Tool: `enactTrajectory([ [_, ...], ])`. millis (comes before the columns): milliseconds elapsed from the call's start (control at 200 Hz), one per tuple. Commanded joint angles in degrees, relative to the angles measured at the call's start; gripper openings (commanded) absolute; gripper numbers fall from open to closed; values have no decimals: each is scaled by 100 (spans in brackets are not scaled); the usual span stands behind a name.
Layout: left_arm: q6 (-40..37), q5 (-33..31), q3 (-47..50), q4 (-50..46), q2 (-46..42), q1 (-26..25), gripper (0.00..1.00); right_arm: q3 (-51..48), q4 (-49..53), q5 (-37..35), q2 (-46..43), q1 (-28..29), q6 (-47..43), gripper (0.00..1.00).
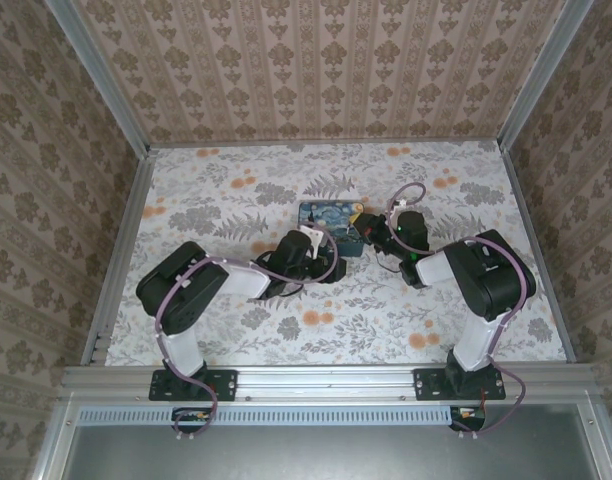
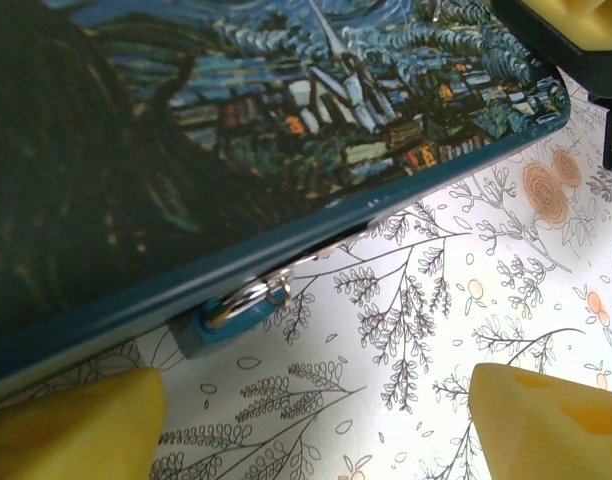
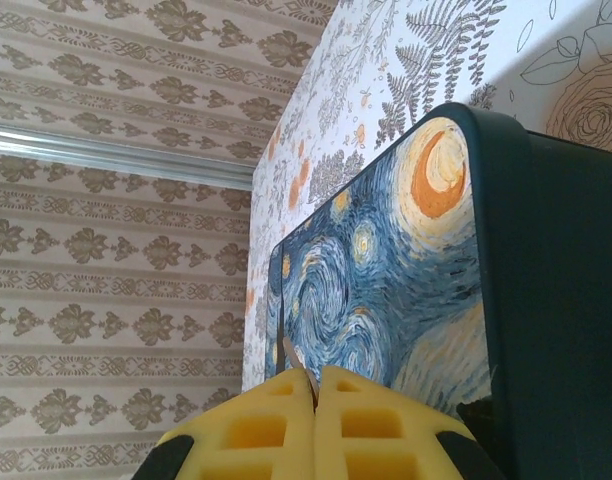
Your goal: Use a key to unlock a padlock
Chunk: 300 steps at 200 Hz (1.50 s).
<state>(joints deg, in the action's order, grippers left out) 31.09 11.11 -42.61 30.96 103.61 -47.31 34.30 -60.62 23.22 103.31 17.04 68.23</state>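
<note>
Your left gripper (image 2: 316,425) stands wide. Its 2 yellow pads (image 2: 76,425) are spread over bare cloth with nothing between them. The padlock (image 2: 218,325) is a tiny bluish body with a silver ring at its top. It hangs at the near lower edge of the painted box (image 2: 286,120), just ahead of the left-hand pad and on or very close to the floral tablecloth (image 2: 436,300).

Your right gripper (image 3: 316,400) is pressed shut, and a thin pale sliver pokes out at the seam of its pads. I take that for the key (image 3: 300,372), though the view is too tight to be sure. From overhead, both wrists crowd the box, the left at its near side and the right at its right end.

As I read it, the step in hand is bracing the padlock with the left so the right can bring the key in. To do that well:

- Centre first. The lock sits off toward 1 pad, so slide the wrist sideways until the body lies midway before you close.
- Pinch the bluish body itself, not the ring and not the box's edge. A grip on the ring would let the lock swing.
- Close gently. The box looks light, and a hard squeeze or a nudge could drag it across the cloth.
- Leave the keyhole face free. I cannot tell which face that is from here, so check before committing.
- Only then bring the right round to the near side — slow, with the sliver lined up square to the lock, since so little of it shows beyond the pads that it may twist or slip.
</note>
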Motion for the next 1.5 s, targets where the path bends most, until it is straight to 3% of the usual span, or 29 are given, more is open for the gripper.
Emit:
enactTrajectory([
  [0,-193,133,-177,240,238,56,80,85,-108,103,124,-42,51,0],
  [385,-148,163,-349,609,495,-82,77,25,-125,103,124,-58,33,0],
  [635,-839,-1323,-435,-239,232,-348,77,6,-125,97,117,-56,38,0],
  [825,-1032,-1779,-440,-289,238,-325,77,-3,-125,99,120,-55,24,0],
  [1010,-1079,-1502,-669,-254,411,-296,77,-20,-138,90,154,-56,24,0],
  [1155,-1020,-794,-826,-88,526,-245,78,-29,-135,86,159,-54,24,0],
  [1495,-188,340,-526,731,484,102,78,-91,-117,52,155,-60,5,0],
])
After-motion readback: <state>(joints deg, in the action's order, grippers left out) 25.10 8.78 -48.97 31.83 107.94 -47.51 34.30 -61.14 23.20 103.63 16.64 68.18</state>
